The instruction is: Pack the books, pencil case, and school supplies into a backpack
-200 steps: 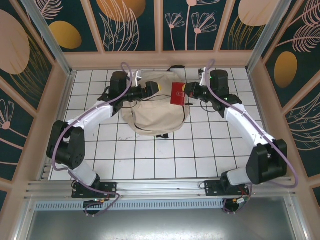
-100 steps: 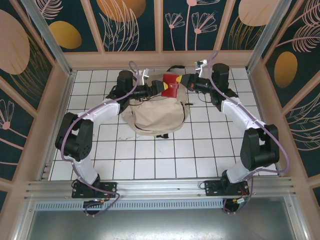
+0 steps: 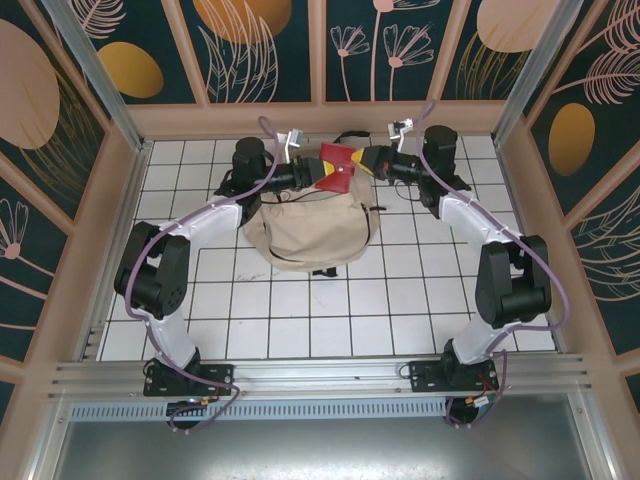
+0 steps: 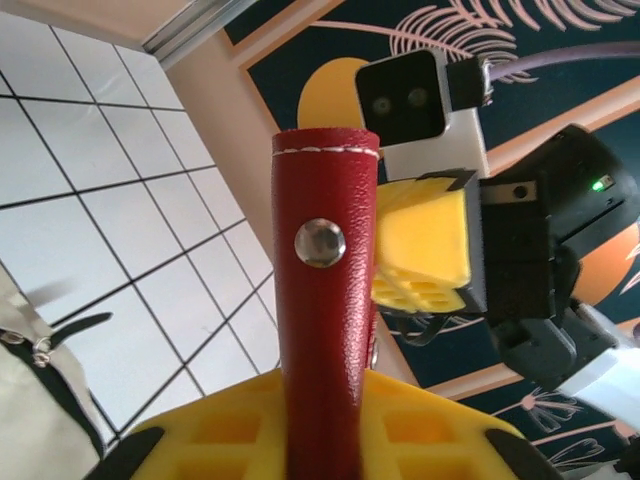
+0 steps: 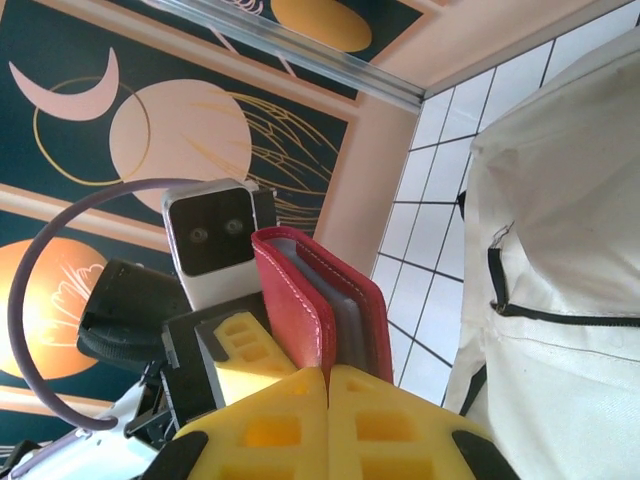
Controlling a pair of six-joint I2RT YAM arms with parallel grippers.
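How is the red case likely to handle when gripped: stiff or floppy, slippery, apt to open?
Probably fairly stiff: the red case juts straight from the left gripper without sagging. Its grained leather likely resists slipping. It may splay, since its flaps gape above the right gripper.

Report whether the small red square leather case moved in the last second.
Yes. The red leather case shifted toward the far wall, slightly left, against the cream fabric backpack.
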